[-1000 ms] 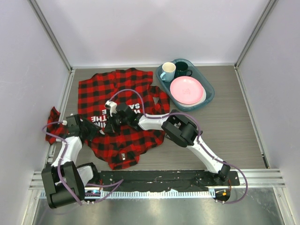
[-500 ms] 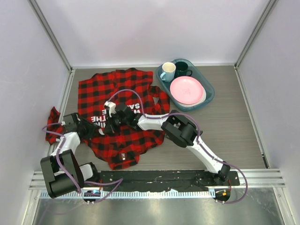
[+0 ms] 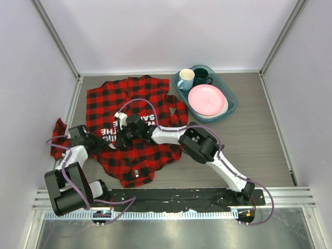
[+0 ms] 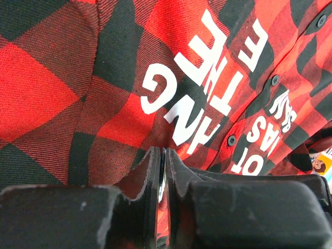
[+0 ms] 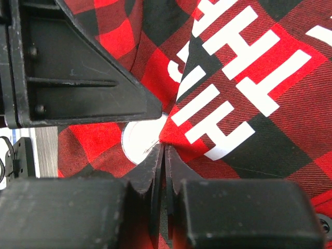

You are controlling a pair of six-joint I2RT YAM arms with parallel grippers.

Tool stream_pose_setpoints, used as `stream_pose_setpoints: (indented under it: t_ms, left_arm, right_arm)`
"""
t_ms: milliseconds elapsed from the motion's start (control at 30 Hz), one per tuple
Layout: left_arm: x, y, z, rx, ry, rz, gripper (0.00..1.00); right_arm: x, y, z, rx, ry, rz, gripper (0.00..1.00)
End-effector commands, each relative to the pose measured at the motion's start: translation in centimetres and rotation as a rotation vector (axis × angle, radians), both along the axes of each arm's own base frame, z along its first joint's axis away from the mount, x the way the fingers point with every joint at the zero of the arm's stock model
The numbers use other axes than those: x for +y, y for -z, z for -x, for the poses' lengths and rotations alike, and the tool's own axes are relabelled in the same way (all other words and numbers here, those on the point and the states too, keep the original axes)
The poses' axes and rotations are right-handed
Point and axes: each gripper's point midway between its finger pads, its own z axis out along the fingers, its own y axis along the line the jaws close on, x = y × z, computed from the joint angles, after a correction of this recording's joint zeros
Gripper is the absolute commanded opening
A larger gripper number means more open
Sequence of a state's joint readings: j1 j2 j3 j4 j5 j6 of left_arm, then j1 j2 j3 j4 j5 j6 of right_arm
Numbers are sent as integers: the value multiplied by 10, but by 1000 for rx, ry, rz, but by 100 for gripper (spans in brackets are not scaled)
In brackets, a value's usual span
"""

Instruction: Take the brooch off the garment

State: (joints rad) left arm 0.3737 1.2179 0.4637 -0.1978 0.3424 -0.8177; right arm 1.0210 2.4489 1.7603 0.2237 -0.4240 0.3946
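Note:
The garment (image 3: 124, 98), a red-and-black checked shirt with white lettering, lies spread on the table's left half. My left gripper (image 3: 109, 143) and right gripper (image 3: 121, 139) meet tip to tip at its lettering. In the right wrist view a white round disc, the brooch (image 5: 137, 140), pokes out from under the left gripper's finger (image 5: 104, 88). The right gripper (image 5: 165, 150) is shut on a fold of shirt (image 5: 290, 129) beside it. In the left wrist view the left gripper (image 4: 162, 155) is shut, with a thin shiny edge between its pads, over the shirt (image 4: 52, 93).
A teal tray (image 3: 232, 111) at the back right holds a pink plate (image 3: 206, 99), a white mug (image 3: 185, 79) and a dark mug (image 3: 201, 76). A shirt sleeve (image 3: 58, 129) reaches the left wall. Walls close in the table on three sides.
The left arm's wrist has swung left and back while its fingertips stayed at the lettering. The right arm has hardly moved. The left gripper has closed; the right gripper stays shut.

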Motion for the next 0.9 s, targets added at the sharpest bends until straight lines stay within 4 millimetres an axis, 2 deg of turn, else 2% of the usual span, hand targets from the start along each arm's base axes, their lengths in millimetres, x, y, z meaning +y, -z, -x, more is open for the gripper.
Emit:
stream_pose_setpoints:
  t_ms: [0, 133, 267, 533, 567, 600, 667, 700, 767, 867]
  left_arm:
    - [4, -14, -9, -79, 45, -43, 9]
    - [6, -18, -5, -96, 42, -81, 0]
    - [7, -23, -1, -129, 48, -119, 0]
    - [-1, -21, 2, -155, 69, -156, 0]
    - [-2, -21, 3, -156, 66, -144, 2]
    - [-4, -21, 4, -151, 62, -136, 10]
    - [-7, -20, 8, -142, 45, -105, 18]
    - [-9, -18, 12, -142, 35, -93, 27]
    - [-12, -17, 15, -147, 18, -75, 29]
    - [-13, -17, 21, -161, -18, -64, 24]
  right_arm:
    - [10, -23, -8, -50, 26, -24, 11]
    - [11, -25, -8, -52, 31, -22, 11]
    - [11, -26, -12, -68, 40, -13, 11]
    - [9, -24, -15, -97, 48, 23, 12]
    - [9, -26, -15, -98, 51, 21, 12]
    - [8, -26, -17, -103, 53, 22, 12]
    - [7, -25, -16, -110, 52, 28, 12]
    - [6, -24, -16, -109, 52, 30, 12]
    - [7, -25, -16, -108, 51, 28, 12]
    - [9, -24, -14, -94, 47, 18, 12]
